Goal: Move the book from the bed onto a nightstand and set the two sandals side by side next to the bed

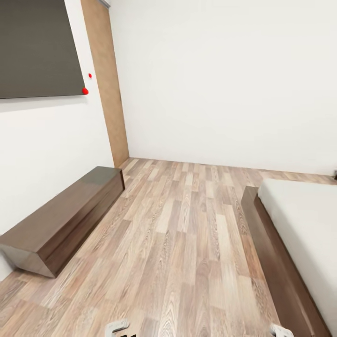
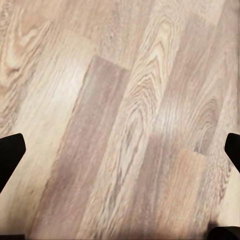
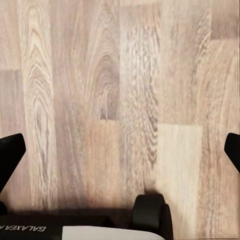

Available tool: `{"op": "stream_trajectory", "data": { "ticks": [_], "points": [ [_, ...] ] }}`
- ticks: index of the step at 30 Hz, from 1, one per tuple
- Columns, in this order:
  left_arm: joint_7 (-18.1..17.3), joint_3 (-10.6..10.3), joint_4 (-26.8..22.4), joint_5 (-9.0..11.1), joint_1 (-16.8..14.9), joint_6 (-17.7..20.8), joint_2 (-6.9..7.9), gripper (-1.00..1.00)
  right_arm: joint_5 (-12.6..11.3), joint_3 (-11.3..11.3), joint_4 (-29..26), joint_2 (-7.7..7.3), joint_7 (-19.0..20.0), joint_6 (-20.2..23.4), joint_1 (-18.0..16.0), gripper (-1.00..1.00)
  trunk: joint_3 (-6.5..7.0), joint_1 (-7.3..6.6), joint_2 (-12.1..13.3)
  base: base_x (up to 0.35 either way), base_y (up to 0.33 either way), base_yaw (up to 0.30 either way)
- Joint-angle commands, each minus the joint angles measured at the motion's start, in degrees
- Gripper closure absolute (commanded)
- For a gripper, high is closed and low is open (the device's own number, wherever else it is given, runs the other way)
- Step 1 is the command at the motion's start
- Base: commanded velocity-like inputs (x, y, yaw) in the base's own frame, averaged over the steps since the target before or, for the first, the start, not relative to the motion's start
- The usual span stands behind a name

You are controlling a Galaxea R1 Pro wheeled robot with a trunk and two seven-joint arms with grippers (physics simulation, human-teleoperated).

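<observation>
The left gripper (image 2: 120,150) and right gripper (image 3: 120,150) are held wide open and empty, with bare wood-plank floor (image 1: 187,243) seen between each pair of dark fingertips (image 2: 10,155). Just to the right of the right fingers, the bed (image 1: 299,234) is seen; a long low dark-brown cabinet (image 1: 65,220) is set against the wall.

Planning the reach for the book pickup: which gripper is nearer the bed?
Right. The right gripper sits at the bed's wooden base edge; the left gripper is farther off across the wood-plank floor.
</observation>
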Motion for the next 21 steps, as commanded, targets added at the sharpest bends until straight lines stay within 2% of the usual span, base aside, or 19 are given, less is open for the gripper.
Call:
{"op": "stream_trajectory", "data": {
  "ticks": [1,15,21],
  "points": [
    [-0.3,0.1,0.1,0.6,0.0,-0.1,0.02,-1.0,-0.5,-0.3,0.1,-0.02,0.2,0.4,-0.1,-1.0,-0.05,-0.01,0.0,0.0,0.0,-0.289],
    [-0.3,0.1,0.1,0.6,0.0,-0.1,0.0,-1.0,-0.5,-0.2,0.1,0.05,0.2,0.4,-0.1,-1.0,-0.05,-0.01,0.0,0.0,0.0,-0.282],
    [-0.3,0.1,0.1,0.6,0.0,-0.1,0.01,-1.0,-0.5,-0.2,0.1,0.07,0.2,0.4,-0.1,-1.0,-0.05,-0.01,0.0,0.0,0.0,-0.215]
  ]
}}
